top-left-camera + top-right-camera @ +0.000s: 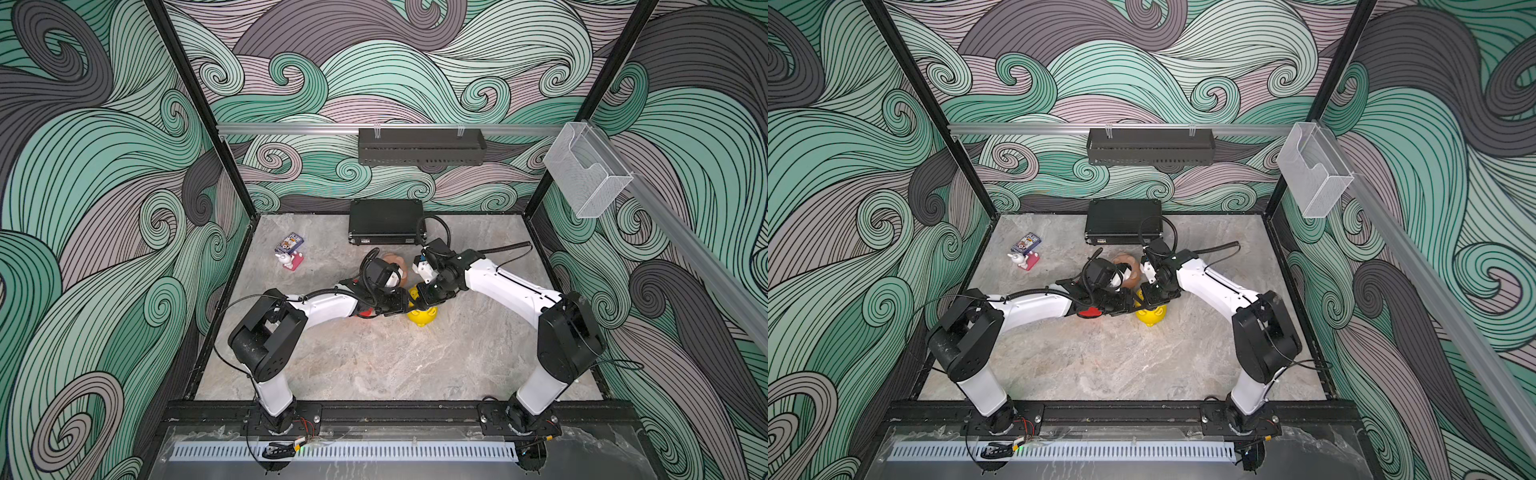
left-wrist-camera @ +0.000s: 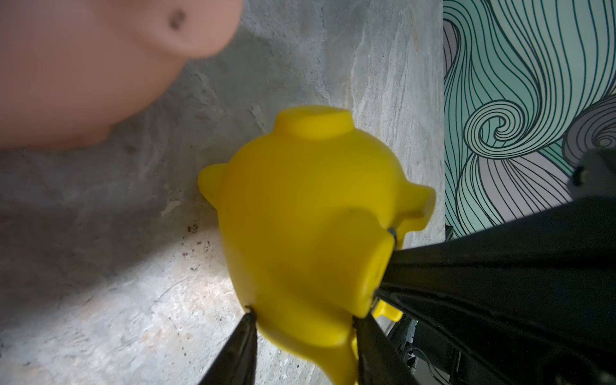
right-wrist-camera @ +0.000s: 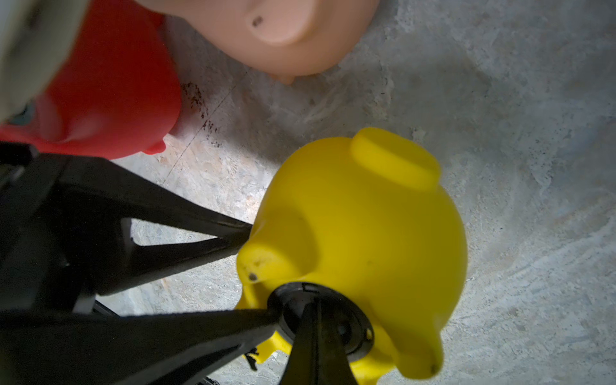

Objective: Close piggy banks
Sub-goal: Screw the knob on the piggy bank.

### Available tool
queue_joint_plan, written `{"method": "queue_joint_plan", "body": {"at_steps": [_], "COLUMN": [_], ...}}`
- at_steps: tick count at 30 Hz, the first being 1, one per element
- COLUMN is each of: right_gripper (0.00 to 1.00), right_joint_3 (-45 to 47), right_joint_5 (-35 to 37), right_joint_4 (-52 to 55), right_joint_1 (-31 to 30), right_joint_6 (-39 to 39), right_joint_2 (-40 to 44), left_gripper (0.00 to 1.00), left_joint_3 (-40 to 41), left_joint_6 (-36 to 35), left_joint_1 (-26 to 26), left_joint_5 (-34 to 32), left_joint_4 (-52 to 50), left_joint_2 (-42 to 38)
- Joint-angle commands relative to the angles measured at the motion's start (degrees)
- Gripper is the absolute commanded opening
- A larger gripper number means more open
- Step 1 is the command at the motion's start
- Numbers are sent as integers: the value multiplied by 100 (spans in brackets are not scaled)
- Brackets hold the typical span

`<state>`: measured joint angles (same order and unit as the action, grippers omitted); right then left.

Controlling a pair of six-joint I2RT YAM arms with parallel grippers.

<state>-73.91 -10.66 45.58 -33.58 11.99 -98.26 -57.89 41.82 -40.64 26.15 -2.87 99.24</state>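
Note:
The yellow piggy bank (image 1: pixel 422 318) (image 1: pixel 1152 316) lies mid-table between both arms. In the left wrist view my left gripper (image 2: pixel 305 330) is shut on a lower part of the yellow pig (image 2: pixel 306 216), one finger on each side. A round black plug (image 3: pixel 350 320) sits in its belly hole. My right gripper (image 3: pixel 310 330) is shut, its tips pressed into the plug's hollow. The red piggy bank (image 3: pixel 110 93) (image 1: pixel 365 312) lies mostly under my left arm. The peach-pink piggy bank (image 3: pixel 283 33) (image 1: pixel 1131 272) sits just behind, partly hidden by the left wrist.
A black case (image 1: pixel 386 226) lies at the back wall. At the back left sit a card box (image 1: pixel 289 243) and a small white figure on a pink base (image 1: pixel 291 262). A black shelf (image 1: pixel 419 145) and a clear holder (image 1: pixel 586 170) hang on the walls.

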Motion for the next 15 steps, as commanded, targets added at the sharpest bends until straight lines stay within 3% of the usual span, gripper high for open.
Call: {"method": "queue_joint_plan", "body": {"at_steps": [1, 15], "right_gripper": [0, 0], "right_joint_3": [280, 316], "right_joint_5": [801, 955], "right_joint_4": [-343, -313], "right_joint_1": [-24, -103], "right_joint_6": [748, 1447], "right_joint_2": [-445, -495], "left_gripper": [45, 45], "left_joint_3": [23, 14], "left_joint_6": [-47, -73], "left_joint_1": [-175, -180], "left_joint_5": [-14, -75], "left_joint_4": [-254, -312], "left_joint_2": [268, 268]}}
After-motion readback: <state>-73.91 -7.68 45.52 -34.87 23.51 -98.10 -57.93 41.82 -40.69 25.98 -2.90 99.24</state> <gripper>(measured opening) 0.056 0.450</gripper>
